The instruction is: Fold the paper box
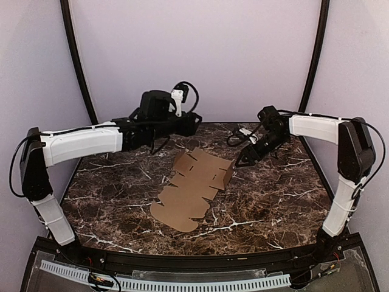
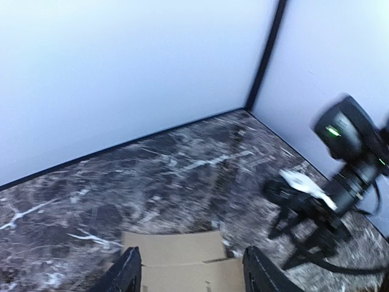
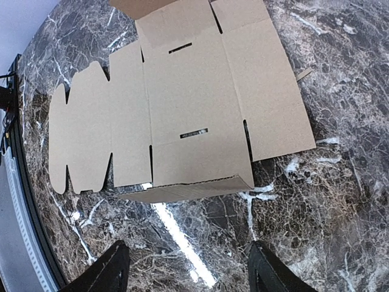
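Paper box (image 1: pixel 193 188): flat die-cut sheet, mid marble table (image 1: pixel 273 201), rounded tabs toward near-left. Right- and left-side panels (image 1: pixel 228 173) part-raised, rest flat. Left gripper (image 2: pixel 193 271): fingers spread, empty, high above table. Right gripper (image 3: pixel 191 271): spread, empty, just right of right-side raised panel. Step, prob.: stand side walls up. To do well: pin base w/ one arm, push panel along crease w/ other. Go slow, else sheet may slide on slick marble.

Plain brown paper box (image 1: pixel 193 185); dark brown marble table (image 1: pixel 273 201) veined white; pale lilac walls (image 1: pixel 194 55).
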